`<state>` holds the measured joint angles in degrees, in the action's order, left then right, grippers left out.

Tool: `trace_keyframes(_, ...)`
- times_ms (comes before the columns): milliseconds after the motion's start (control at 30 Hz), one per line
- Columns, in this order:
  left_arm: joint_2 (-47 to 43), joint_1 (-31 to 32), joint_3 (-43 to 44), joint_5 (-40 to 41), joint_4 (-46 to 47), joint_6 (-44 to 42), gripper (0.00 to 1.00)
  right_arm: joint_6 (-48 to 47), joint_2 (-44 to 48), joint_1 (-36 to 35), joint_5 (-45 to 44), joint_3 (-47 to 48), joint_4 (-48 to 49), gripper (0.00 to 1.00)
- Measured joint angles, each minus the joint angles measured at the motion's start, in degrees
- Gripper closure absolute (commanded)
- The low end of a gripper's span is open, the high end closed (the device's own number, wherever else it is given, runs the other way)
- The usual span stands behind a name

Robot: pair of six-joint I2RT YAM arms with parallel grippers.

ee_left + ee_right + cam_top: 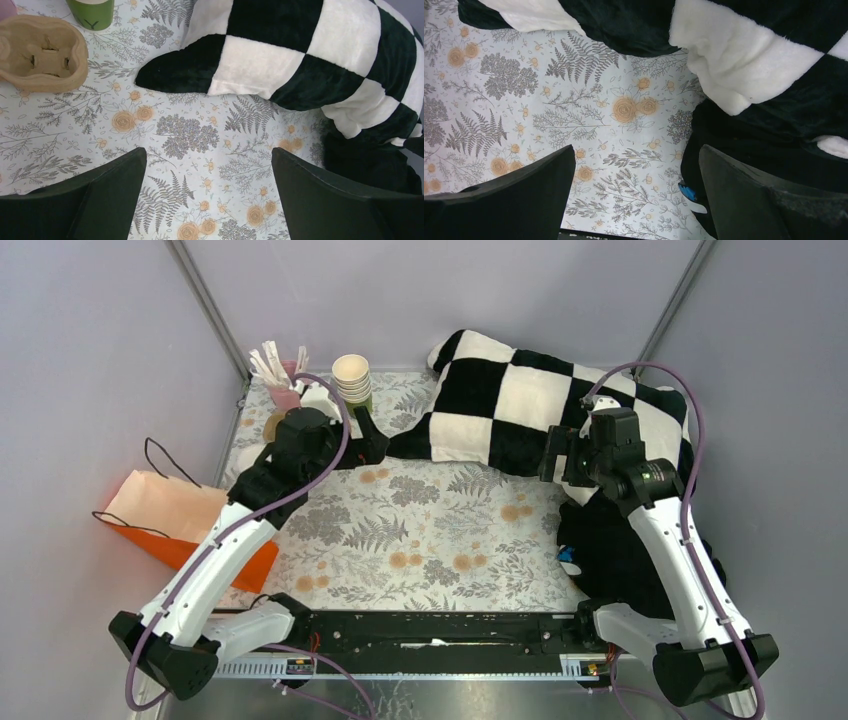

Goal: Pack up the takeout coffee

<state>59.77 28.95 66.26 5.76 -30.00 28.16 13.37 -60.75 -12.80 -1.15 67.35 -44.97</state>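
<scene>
Top view: can't pick out the takeout coffee w/ any certainty. My guess is it's hidden behind the left arm's wrist in the far-left corner of the table (440, 530), where the other cup stuff sits: the cup stack (352, 378) and the pink cup of sticks (284, 390). An orange paper bag (170, 525) lies just off the left edge. Handling, imo: a lidded paper cup is light but thin-walled, so it'll dent if squeezed hard, and the lid can pop. If it's full it'll be top-heavy and sloshy. I'd grab it round the body below the lid rim, gently, and keep it upright. The left end effector (368, 435) hangs just beside the stack. The right end effector (550, 457) is over the edge of the checkered pillow (520, 400). Both look empty. Left wrist view: the left end effector (207, 155) is spread wide w/ only bare table between the fingers, touching nothing. A cardboard carrier (42, 52) sits at left. The green cup (92, 11) beyond it is cut off by the frame top. It has a cream band on top, so it's prob the stack's bottom cup, but can't tell. Right wrist view: the right end effector (636, 150) is also splayed wide and empty, w/ table and pillow edge below it.
</scene>
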Motion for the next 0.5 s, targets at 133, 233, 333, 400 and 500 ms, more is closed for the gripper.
trace_keyframes(133, 0.87, 0.63, -0.35, 0.74, -0.07, 0.20, 0.01, 0.02, 0.31, 0.00, 0.00, 0.20, -0.11, 0.00)
trace_keyframes(233, 1.64, 0.63, -1.03, 1.38, -0.28, 0.44, 0.01, -0.02, 0.52, 0.00, 0.72, 0.31, -0.15, 0.00)
trace_keyframes(333, 2.75, 0.63, -1.46, 1.99, -0.44, 0.79, 0.01, -0.07, 1.20, 0.00, 2.21, 0.31, -0.04, 0.00)
trace_keyframes(400, 3.63, 0.61, -1.49, 2.32, -0.42, 0.85, 0.01, -0.11, 1.75, 0.00, 3.39, 0.31, 0.07, 0.00)
trace_keyframes(500, 5.44, 0.59, -0.96, 3.32, -0.94, 0.83, 0.01, -0.09, 1.81, 0.00, 5.22, 0.31, 0.17, 0.00)
